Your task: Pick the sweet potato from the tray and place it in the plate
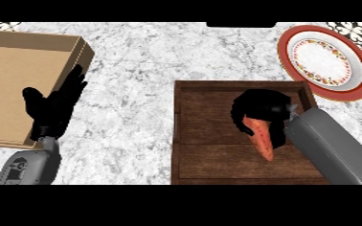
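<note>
Now | risk: sweet potato (pixel 262 139) is gripped only at its upper end; the long free end may slip out, or catch the tray (pixel 212 119) wall on the way to the plate (pixel 322 60) up and to the right | right robot hand (pixel 258 106): fingers curled round the sweet potato, over the tray | left robot hand (pixel 53 106): spread, far to the left, holds nothing

No legible text, label, brand or number.
</note>
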You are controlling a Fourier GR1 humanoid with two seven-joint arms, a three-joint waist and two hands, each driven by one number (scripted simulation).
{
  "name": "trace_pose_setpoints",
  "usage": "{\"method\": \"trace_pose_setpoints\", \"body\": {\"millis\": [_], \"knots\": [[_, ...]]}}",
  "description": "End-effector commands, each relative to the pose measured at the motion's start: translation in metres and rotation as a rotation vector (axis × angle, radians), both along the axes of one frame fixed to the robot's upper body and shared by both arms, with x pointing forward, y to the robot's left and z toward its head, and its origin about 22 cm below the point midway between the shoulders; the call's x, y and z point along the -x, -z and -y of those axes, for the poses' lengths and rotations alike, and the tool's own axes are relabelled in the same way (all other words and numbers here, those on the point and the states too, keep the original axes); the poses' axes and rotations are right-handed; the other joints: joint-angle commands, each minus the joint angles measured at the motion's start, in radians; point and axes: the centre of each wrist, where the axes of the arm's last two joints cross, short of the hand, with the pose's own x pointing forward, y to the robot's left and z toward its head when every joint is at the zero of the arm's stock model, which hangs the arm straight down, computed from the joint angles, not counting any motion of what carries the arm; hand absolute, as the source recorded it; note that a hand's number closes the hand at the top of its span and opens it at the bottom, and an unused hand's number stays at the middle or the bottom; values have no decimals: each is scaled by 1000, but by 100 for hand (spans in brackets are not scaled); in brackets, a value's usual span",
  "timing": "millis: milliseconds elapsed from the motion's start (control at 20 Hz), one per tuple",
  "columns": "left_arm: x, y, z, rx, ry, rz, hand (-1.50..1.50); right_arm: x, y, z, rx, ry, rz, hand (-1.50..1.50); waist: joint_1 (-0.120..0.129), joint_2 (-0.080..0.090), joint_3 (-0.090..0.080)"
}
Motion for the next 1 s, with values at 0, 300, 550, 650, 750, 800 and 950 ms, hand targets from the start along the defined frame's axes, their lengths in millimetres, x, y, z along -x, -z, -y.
{"method": "trace_pose_setpoints", "body": {"millis": [0,300,550,650,750,800,950], "knots": [[7,7,-1,-1,-10,-1,0,-21,6,11,-61,358,-47,150,14,14,12],[3,1,2,-6,27,10,0,-50,-17,41,-43,1049,137,150,21,20,10],[5,5,1,-4,31,-3,0,-72,-68,18,-208,1406,494,150,39,14,10],[5,4,3,-9,26,4,0,-79,-93,11,-237,1500,648,150,41,10,10],[3,6,12,-2,38,1,0,-84,-98,3,-249,1607,751,150,39,17,9],[2,10,13,-14,28,7,0,-85,-97,-9,-241,1636,791,150,32,17,9],[-13,-8,17,6,16,20,0,-96,-104,-14,-239,1765,845,150,30,21,11]]}}
